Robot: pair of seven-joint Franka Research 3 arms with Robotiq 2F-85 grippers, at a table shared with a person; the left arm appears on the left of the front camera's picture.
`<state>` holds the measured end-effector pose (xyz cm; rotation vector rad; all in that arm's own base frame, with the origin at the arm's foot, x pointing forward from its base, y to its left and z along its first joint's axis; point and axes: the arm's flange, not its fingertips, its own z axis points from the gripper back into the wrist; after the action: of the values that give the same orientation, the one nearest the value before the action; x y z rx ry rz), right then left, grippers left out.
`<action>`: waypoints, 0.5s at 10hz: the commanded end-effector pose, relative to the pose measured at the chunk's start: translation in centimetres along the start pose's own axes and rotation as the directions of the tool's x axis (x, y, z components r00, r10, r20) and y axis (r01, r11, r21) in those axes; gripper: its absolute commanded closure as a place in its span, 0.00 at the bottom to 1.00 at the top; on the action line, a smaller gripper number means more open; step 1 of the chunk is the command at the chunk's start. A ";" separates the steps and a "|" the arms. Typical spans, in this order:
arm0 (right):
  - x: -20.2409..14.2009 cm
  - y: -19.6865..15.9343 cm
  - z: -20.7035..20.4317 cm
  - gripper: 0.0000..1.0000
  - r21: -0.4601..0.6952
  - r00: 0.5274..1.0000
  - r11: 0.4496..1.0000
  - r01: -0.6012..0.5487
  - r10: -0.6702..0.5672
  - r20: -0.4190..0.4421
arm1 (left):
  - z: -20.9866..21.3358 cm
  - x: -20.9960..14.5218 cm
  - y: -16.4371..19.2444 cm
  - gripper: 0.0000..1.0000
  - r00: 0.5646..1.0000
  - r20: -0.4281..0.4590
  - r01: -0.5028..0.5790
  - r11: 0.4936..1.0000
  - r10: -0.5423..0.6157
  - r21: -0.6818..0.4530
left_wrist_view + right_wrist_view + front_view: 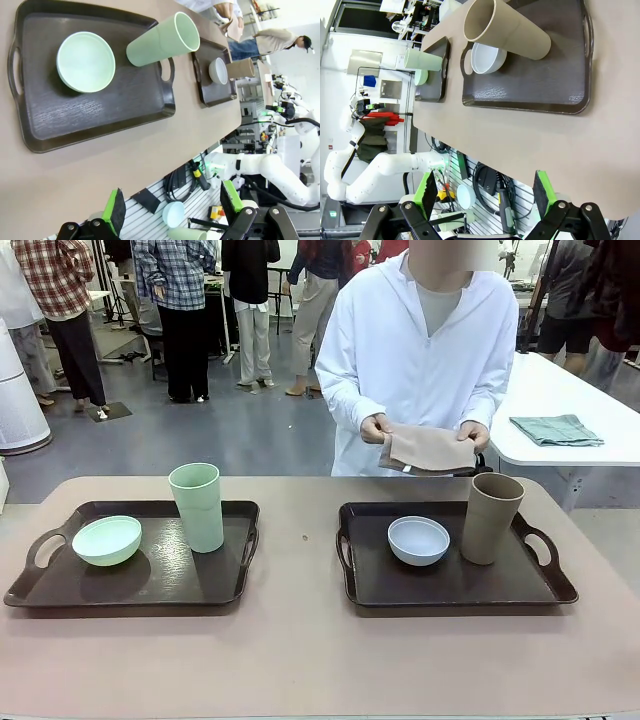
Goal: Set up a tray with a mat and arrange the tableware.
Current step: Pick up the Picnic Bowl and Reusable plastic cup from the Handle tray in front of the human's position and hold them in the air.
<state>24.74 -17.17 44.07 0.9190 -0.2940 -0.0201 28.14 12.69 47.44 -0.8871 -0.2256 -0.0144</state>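
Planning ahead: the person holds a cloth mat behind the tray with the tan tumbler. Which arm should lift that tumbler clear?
Right, likely. The tan tumbler stands on the robot's right tray, directly before the open right gripper; the left gripper faces the other tray.

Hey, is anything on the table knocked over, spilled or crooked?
Nothing stands out. The green tumbler and tan tumbler stand upright; the mint bowl and white bowl sit right way up. Only a tiny speck lies on the table.
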 end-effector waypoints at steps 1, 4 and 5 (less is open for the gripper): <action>0.1 0.1 0.1 0.00 0.020 1.000 1.000 -0.003 0.003 0.009 | 0.2 0.1 0.0 0.00 1.000 0.003 0.001 1.000 -0.001 -0.015; 0.1 0.1 0.1 0.00 0.020 1.000 1.000 -0.003 0.003 0.009 | 0.2 0.1 0.0 0.00 1.000 0.003 0.001 1.000 -0.001 -0.015; 0.1 0.1 0.1 0.00 0.020 1.000 1.000 -0.003 0.003 0.009 | 0.2 0.1 0.0 0.00 1.000 0.003 0.001 1.000 -0.001 -0.015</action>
<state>24.74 -17.17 44.07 0.9189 -0.2939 -0.0200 28.16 12.66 47.45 -0.8864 -0.2251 -0.0147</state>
